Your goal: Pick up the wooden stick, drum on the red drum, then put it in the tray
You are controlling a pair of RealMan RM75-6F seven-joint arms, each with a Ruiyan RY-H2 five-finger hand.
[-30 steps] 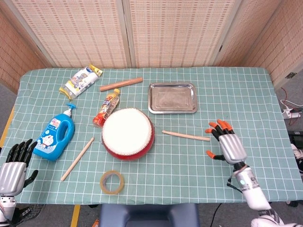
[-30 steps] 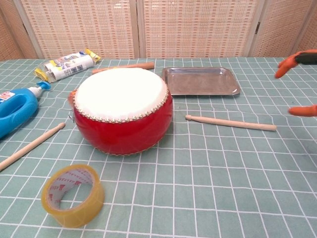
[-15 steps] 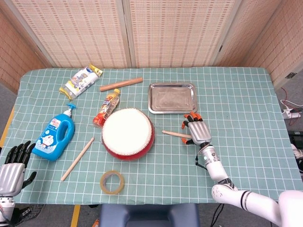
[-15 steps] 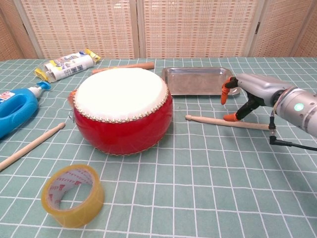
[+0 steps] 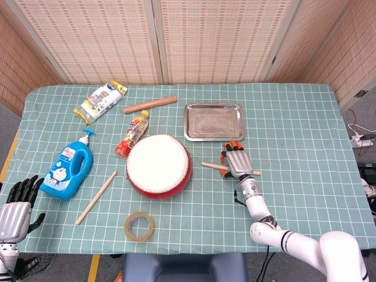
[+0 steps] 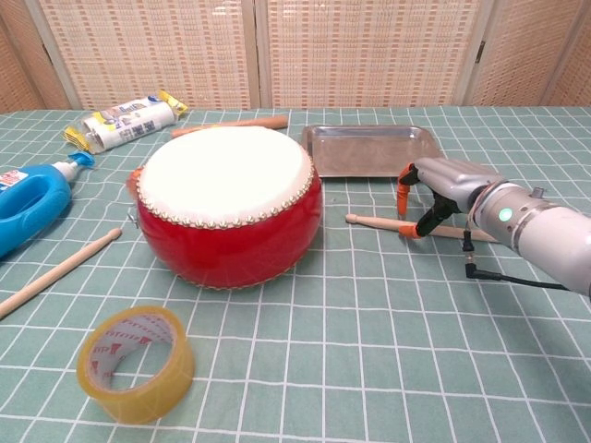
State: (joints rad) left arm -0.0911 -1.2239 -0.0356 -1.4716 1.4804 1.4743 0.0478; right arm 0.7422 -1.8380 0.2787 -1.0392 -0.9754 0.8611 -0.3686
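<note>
Wooden stick (image 5: 212, 167) (image 6: 374, 221) lies flat on desk (image 5: 305, 135) (image 6: 369, 351), just R of red drum (image 5: 158, 165) (image 6: 229, 205), tip toward drum, far end showing R of right hand. Tray (image 5: 213, 121) (image 6: 369, 150) just behind stick, apart from drum, nothing in it.

Right hand (image 5: 235, 162) (image 6: 432, 189) now over stick, orange fingertips (image 6: 404, 198) curved down either side of shaft, thumb tip at desk level. Contact w/ stick: cannot tell; stick not lifted. 1 s ago hand was well R of drum, fingers spread, clear of stick; 0.5 s ago near stick's far end; since then it slid closer to drum. Stick, drum, tray unmoved.

Left hand (image 5: 17, 208) far L of drum at desk edge, dark fingers apart, holds nothing, same place as before.

Counts: 1 drum, 1 tray, 2 drumsticks – second stick (image 5: 96, 197) (image 6: 57, 271) L of drum; 1 tape roll (image 5: 139, 226) (image 6: 136, 363) in front of drum; 1 blue bottle (image 5: 69, 167) (image 6: 28, 208) further L; 1 rolling pin (image 5: 150, 104) (image 6: 231, 124) behind drum; 1 snack pack (image 5: 100, 100) (image 6: 122, 123).

Head view only: left hand, small bottle (image 5: 133, 133) behind-L of drum. Chest view: the drum blocks that bottle; shows finger curl side-on.
</note>
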